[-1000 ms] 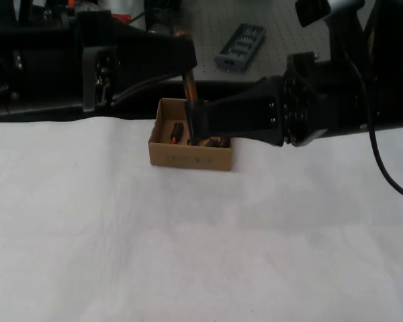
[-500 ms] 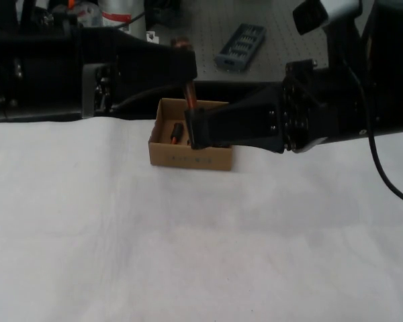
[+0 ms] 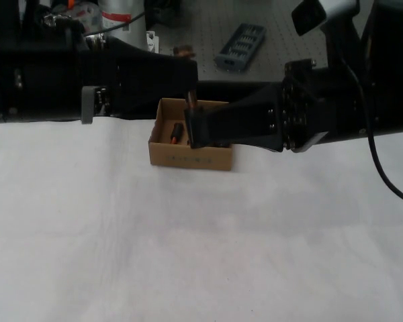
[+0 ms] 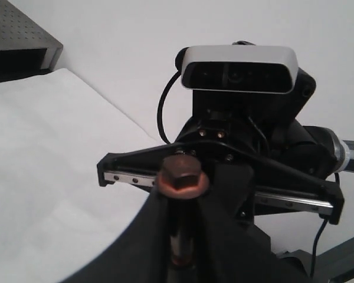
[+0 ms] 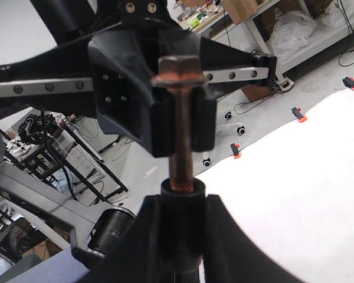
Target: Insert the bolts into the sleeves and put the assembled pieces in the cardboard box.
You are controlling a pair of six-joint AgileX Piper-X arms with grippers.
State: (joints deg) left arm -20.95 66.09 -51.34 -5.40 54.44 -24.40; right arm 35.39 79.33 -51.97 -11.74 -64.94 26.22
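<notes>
Progress above cardboard box (image 3: 188,159) — drove bolt (image 5: 180,135) deeper into sleeve (image 5: 182,197); clamped bolt in left end effector (image 4: 180,206), sleeve in right end effector (image 5: 182,215) — judged partly seated, boxing ahead.

Blocked from above at the cardboard box (image 3: 190,159): left gripper (image 3: 187,84) in from the left, clamped on a bolt (image 5: 180,141), and right gripper (image 3: 195,129) in from the right, clamped on a sleeve (image 5: 182,203), both black arms meeting over the open top. Wide passage on the near side, across the white cloth (image 3: 188,255) from left edge to right. Low room beside the box on either side, under the arms. Crowded far side: blue case (image 3: 240,45) on the grey table (image 3: 269,54).
</notes>
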